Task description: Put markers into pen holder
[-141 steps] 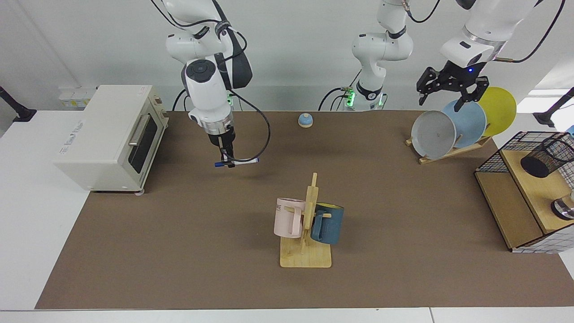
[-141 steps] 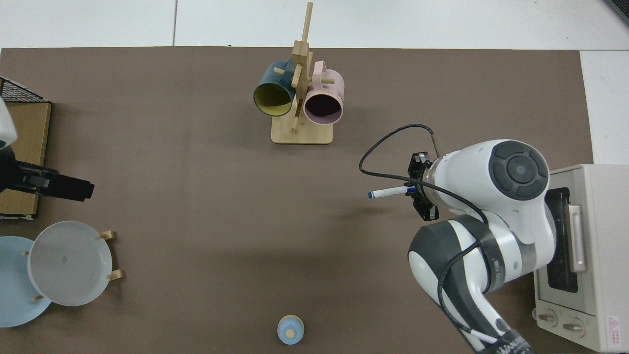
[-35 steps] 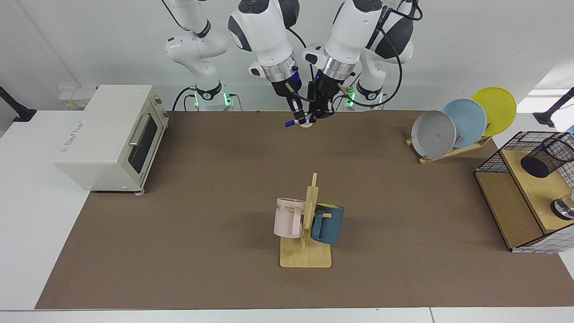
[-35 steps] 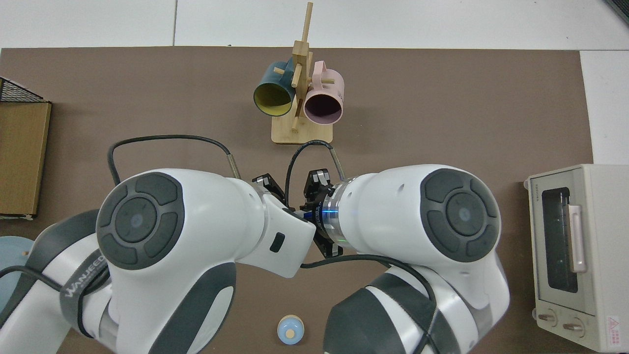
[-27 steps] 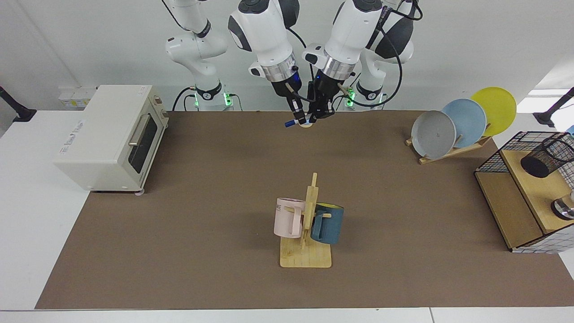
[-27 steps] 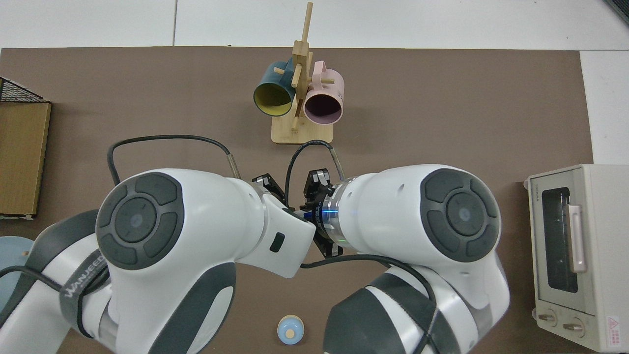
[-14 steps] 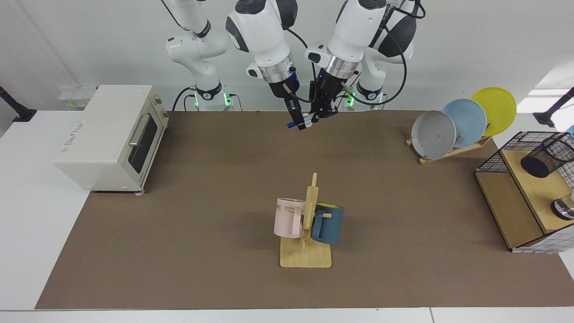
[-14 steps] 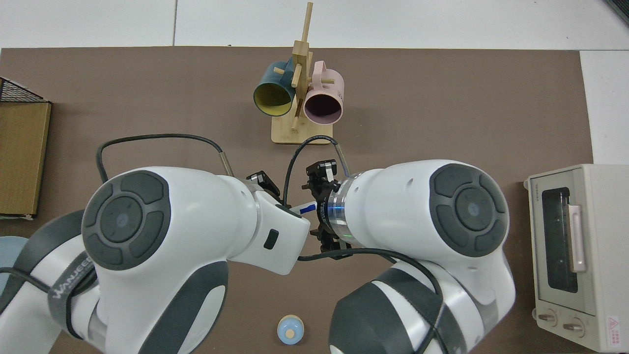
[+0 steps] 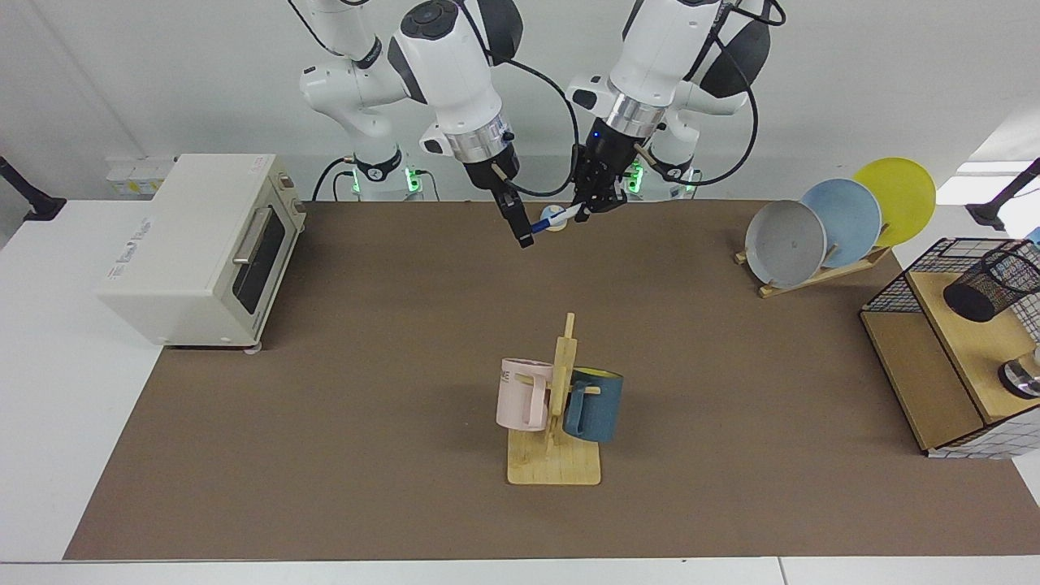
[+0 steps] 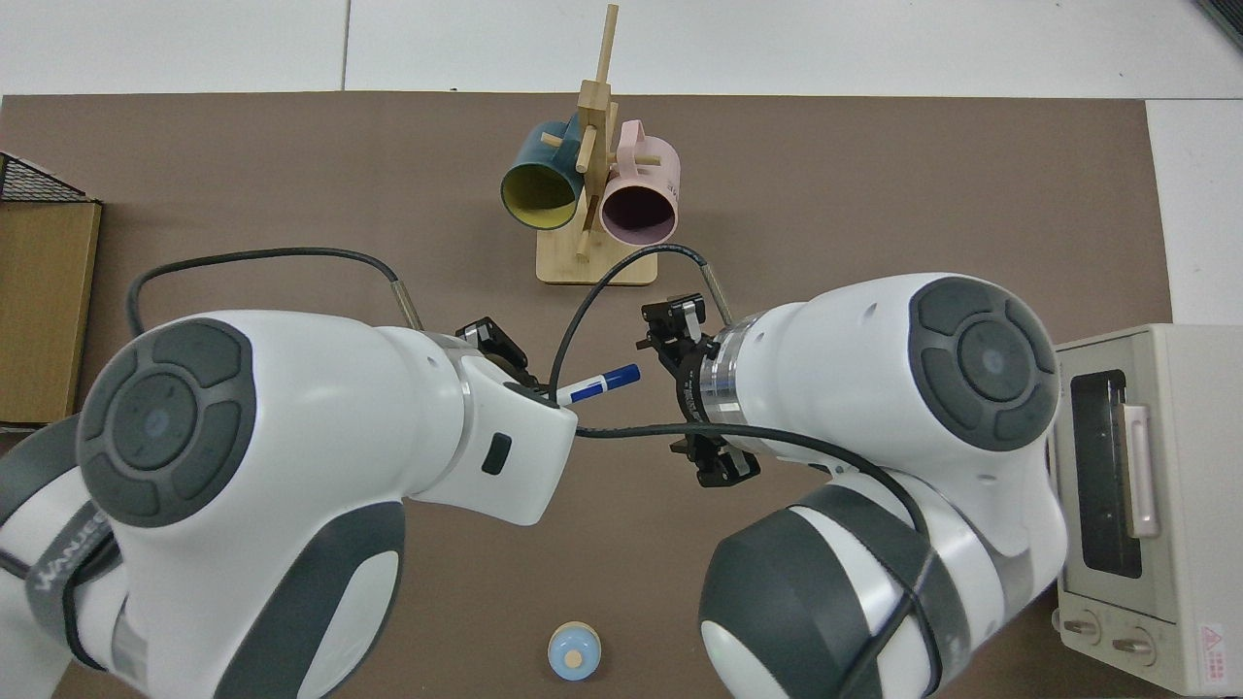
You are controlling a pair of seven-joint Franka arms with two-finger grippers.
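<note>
Item: one marker (image 9: 564,214), white barrel with blue ends, held in the air over the far middle of the worktop (image 9: 341,422). Holder: left claw (image 9: 588,205), pinching the marker at one end. Long axis: close to level and slightly tilted, the free end pointing toward the right claw (image 9: 521,229). That claw hangs just beside the free end and apart from it, with nothing seen in it; it is spread wide open. Top view: the marker (image 10: 598,382) juts out from under the left arm's wrist into the gap between the two arms. Destination: pen holder (image 9: 992,284), a black mesh cup on the wooden shelf of a wire basket (image 9: 894,294) at the right edge of the facing view, well apart from the marker. Nearer arm: left, whose base stands on that side. Judged next step: carry the marker across to the cup and stand it upright over the mouth. Obstacles on the way: plate rack (image 9: 821,229), between the claw and the basket, and the basket's wire rim. Open room: bare worktop on the near side of the plates. Other stock: toaster oven (image 9: 203,244), mug stand (image 9: 556,422), small bell (image 10: 573,652).
</note>
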